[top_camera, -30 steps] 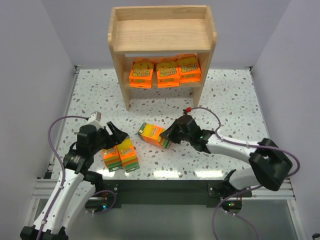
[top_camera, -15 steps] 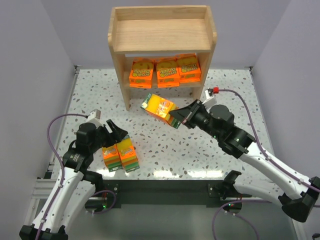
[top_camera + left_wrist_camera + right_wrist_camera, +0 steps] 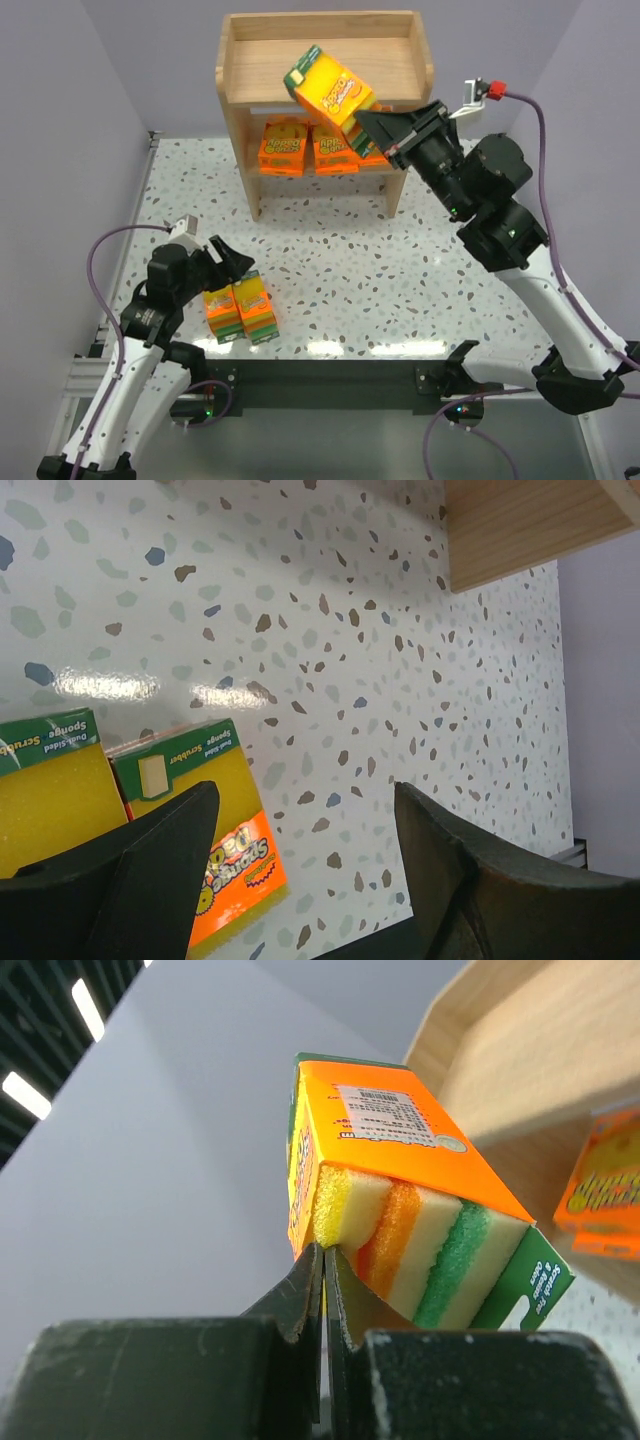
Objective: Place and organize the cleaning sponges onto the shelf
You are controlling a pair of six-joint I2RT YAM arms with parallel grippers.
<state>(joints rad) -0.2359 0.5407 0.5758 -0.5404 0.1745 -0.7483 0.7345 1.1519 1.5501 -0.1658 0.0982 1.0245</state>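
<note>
Right claw (image 3: 366, 119): jaws almost fully together, pinching the lower right end of 1 thick sponge pack; in the right wrist view (image 3: 322, 1260) they bite a thin edge under its yellow layer.
Held pack (image 3: 328, 86): raised and tilted in the upper middle of the top view, in front of the shelf's top tier. I cannot tell whether it touches the wood.
Key relation: the pack runs up and to the left from the right claw. Its long axis is diagonal, not square to the shelf (image 3: 258, 72), so I judge it needs turning before it is set down.
Nearer arm: the right one, already at the shelf.
Held pack writing (image 3: 400, 1175): 1 white barcode sticker on the orange face and small print on the green tab, both too small to read.
Flat orange packs (image 3: 284, 148): lined up on the lower tier; 2 show plainly, the 3rd is largely hidden. The label looks like "Sponge Daddy".
2 thick packs (image 3: 240, 310): side by side on the table (image 3: 400, 280), lower left.
Left claw (image 3: 228, 264): wide open and empty, hanging just over those packs (image 3: 300, 802).
Left wrist writing: green strips bear the words "Dual Sided", "Sponge" and "Scrubber".
</note>
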